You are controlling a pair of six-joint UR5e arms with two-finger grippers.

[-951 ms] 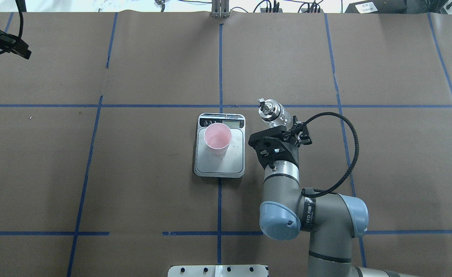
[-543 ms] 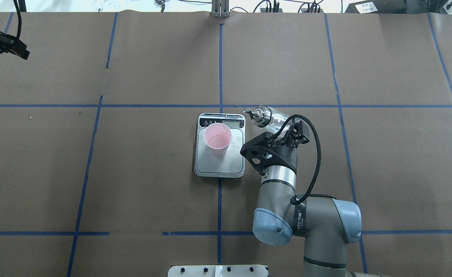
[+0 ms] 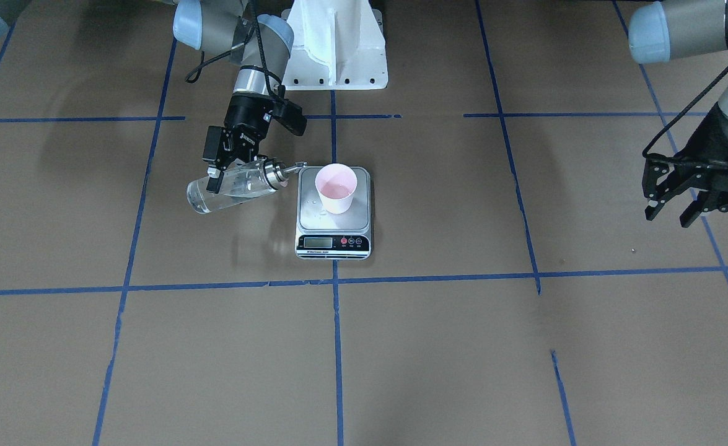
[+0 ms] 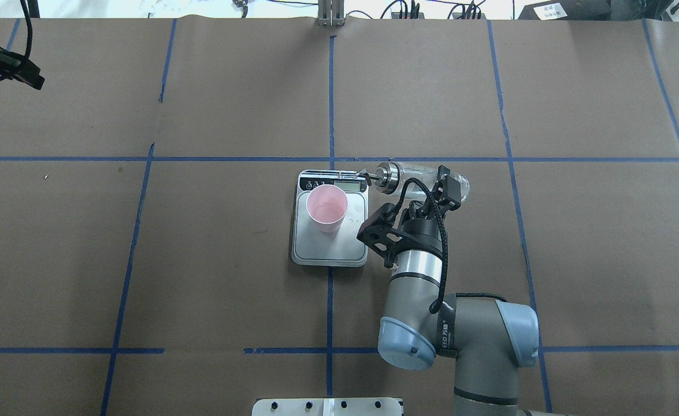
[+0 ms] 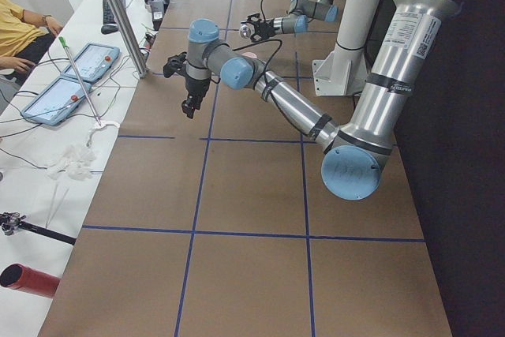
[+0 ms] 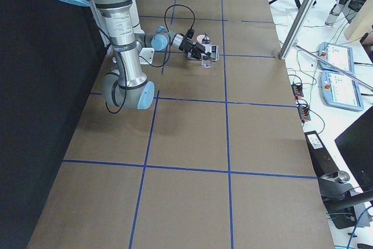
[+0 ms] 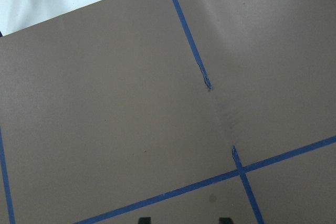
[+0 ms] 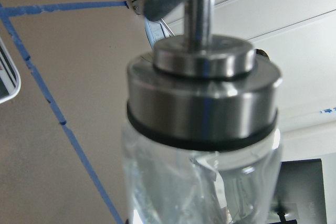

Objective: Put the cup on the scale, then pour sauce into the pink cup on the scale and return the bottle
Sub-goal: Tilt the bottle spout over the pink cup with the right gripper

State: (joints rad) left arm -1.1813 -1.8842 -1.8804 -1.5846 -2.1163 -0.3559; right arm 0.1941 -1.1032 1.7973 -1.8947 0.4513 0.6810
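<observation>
The pale pink cup (image 4: 327,208) stands upright on the silver scale (image 4: 330,249), also seen in the front view as cup (image 3: 336,188) and scale (image 3: 334,242). My right gripper (image 4: 438,184) is shut on the clear glass bottle (image 4: 419,175). It holds the bottle nearly horizontal just right of the scale. The silver pourer cap (image 4: 385,177) points toward the scale, and its spout tip is over the scale's far right corner, short of the cup. Clear sauce lies in the bottle (image 3: 227,189). The cap fills the right wrist view (image 8: 202,103). My left gripper (image 3: 670,214) hangs open and empty, far off.
Brown paper with blue tape lines (image 4: 330,104) covers the table. A few droplets lie on the scale plate near the cup. The white robot base (image 3: 336,46) stands at the table's near edge. An operator's desk with tablets (image 5: 79,76) lies beyond the table's far edge.
My right gripper has turned and tipped the bottle from a slant to nearly horizontal, so the spout now reaches the scale's corner. The cup and left arm stayed put.
</observation>
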